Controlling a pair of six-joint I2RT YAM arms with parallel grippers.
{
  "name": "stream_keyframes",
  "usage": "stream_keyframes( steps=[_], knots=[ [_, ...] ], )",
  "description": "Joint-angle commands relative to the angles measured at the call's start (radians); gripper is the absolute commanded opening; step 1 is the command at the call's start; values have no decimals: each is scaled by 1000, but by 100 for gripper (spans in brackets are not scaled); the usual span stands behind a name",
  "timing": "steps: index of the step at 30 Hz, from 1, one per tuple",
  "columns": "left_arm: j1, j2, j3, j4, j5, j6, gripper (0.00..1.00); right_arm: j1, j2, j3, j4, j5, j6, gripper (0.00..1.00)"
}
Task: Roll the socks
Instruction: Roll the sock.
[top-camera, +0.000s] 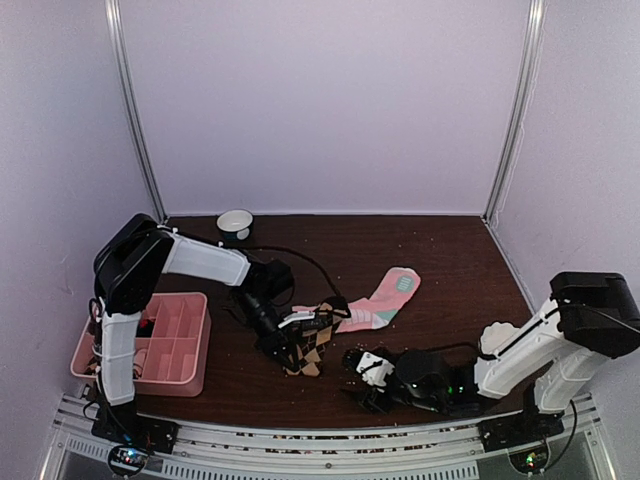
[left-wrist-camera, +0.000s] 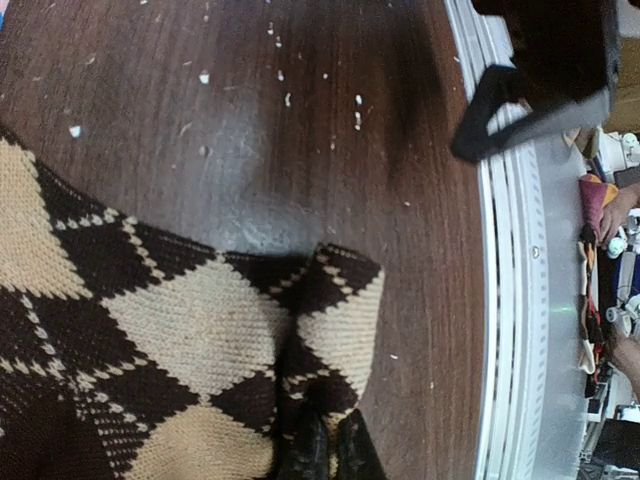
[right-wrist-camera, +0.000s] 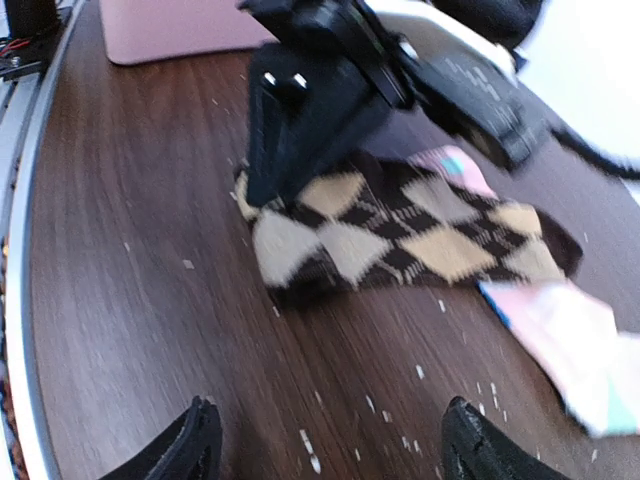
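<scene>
The brown-tan-black argyle sock (top-camera: 308, 352) lies flat near the table's middle front, and in the right wrist view it (right-wrist-camera: 400, 240) stretches from centre to right. My left gripper (left-wrist-camera: 325, 455) is shut on the argyle sock (left-wrist-camera: 180, 340), pinching a fold of its edge. From the right wrist the left gripper (right-wrist-camera: 310, 110) stands over that sock's left end. The pink sock with mint-green patches (top-camera: 385, 298) lies just behind and right of it, partly under the argyle one (right-wrist-camera: 570, 345). My right gripper (top-camera: 368, 382) hovers low in front of the socks, open (right-wrist-camera: 335, 450), with only bare table between its fingers.
A pink divided tray (top-camera: 195, 340) stands at the front left, beside the left arm's base. A small white bowl (top-camera: 235, 222) sits at the back left near the wall. White crumbs are scattered over the dark wooden table (top-camera: 450, 260). A metal rail (left-wrist-camera: 510, 330) runs along the near edge.
</scene>
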Motion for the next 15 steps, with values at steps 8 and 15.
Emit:
stream_keyframes(
  steps=[8, 15],
  knots=[
    [18, 41, 34, -52, -13, 7, 0, -36, 236, 314, -40, -229, -253, 65],
    [18, 41, 44, -62, -26, 15, 0, -76, 301, 389, -112, -286, -293, 52]
  ],
)
